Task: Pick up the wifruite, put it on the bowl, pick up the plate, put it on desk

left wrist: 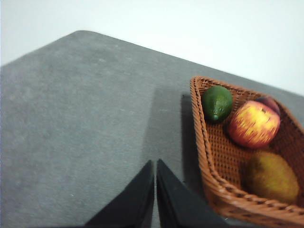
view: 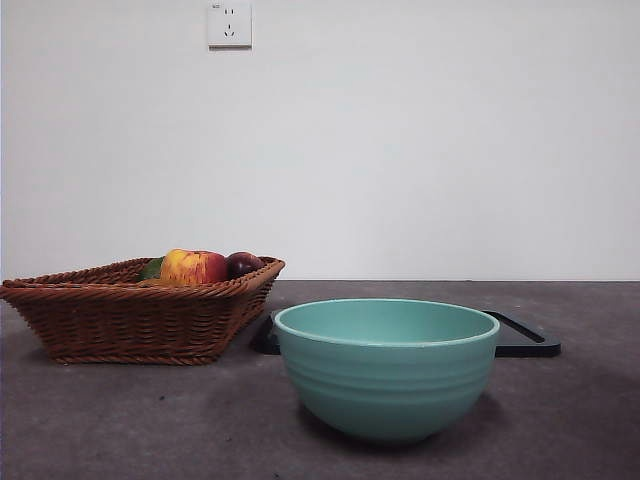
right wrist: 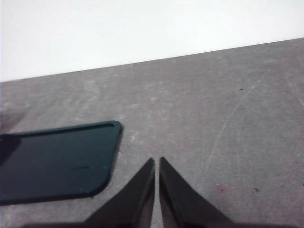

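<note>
**Waiting over the desk, both grippers empty**

Looking down our left wrist, we see the left gripper with its two black jaws pressed together tip to tip, nothing between them, poised above the bare grey desk. Just off to one side of those tips sits the wicker basket, and inside it we count a green fruit in the far corner, the red-yellow apple beside it, and the wifruite, dull brownish and rounded, lying in the basket's nearer end, close to the rim. A dark plum peeks out behind the apple.

Over to our right wrist: the right gripper is likewise closed to a thin seam and holds nothing. The dark flat plate lies on the desk just beside its tips, one rounded corner nearest us, not touching the jaws.

From the front, neither arm shows. We have the teal bowl standing upright, near and large, and we cannot see into it from this height. The plate sits behind the bowl, its edge poking out on either side, and the basket stands well apart from the bowl, apple and plum showing above its rim
</note>
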`<control>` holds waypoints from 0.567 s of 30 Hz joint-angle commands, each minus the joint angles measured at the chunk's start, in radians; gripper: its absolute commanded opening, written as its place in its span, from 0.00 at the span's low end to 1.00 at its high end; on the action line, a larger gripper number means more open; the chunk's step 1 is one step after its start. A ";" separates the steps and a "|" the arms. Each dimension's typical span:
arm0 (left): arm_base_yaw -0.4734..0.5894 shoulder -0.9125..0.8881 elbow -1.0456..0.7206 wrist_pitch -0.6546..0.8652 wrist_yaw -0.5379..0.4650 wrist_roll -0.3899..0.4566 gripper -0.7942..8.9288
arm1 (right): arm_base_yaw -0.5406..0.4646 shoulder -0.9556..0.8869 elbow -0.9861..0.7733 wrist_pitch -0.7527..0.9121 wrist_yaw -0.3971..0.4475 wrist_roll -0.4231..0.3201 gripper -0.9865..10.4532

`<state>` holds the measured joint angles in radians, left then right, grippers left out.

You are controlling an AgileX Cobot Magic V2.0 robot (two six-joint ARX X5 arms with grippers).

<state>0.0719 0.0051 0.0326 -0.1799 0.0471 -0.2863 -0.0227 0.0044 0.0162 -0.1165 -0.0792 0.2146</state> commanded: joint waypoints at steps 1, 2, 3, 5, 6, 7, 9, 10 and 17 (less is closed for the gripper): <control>0.003 -0.002 0.011 -0.009 0.001 -0.083 0.09 | 0.000 -0.001 0.014 0.007 -0.002 0.056 0.09; 0.003 -0.002 0.022 -0.009 0.006 -0.094 0.09 | 0.000 -0.001 0.024 0.008 -0.002 0.064 0.09; 0.003 -0.002 0.035 -0.011 0.007 -0.101 0.09 | 0.000 -0.001 0.039 0.007 -0.003 0.068 0.09; 0.003 0.001 0.066 -0.023 0.014 -0.101 0.09 | 0.000 0.000 0.070 0.008 -0.002 0.067 0.09; 0.003 0.004 0.086 -0.039 0.015 -0.101 0.09 | 0.000 0.000 0.090 0.007 -0.001 0.067 0.09; 0.003 0.010 0.104 -0.050 0.015 -0.101 0.09 | 0.000 0.001 0.109 0.006 0.002 0.066 0.09; 0.003 0.027 0.147 -0.073 0.015 -0.101 0.09 | 0.000 0.014 0.149 0.004 0.002 0.066 0.09; 0.003 0.037 0.167 -0.079 0.015 -0.101 0.09 | 0.000 0.022 0.169 -0.001 0.002 0.066 0.09; 0.002 0.146 0.361 -0.169 0.053 -0.065 0.09 | 0.000 0.151 0.380 -0.160 -0.001 0.021 0.09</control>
<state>0.0719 0.1421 0.3637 -0.3553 0.0902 -0.3756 -0.0223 0.1413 0.3664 -0.2707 -0.0788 0.2577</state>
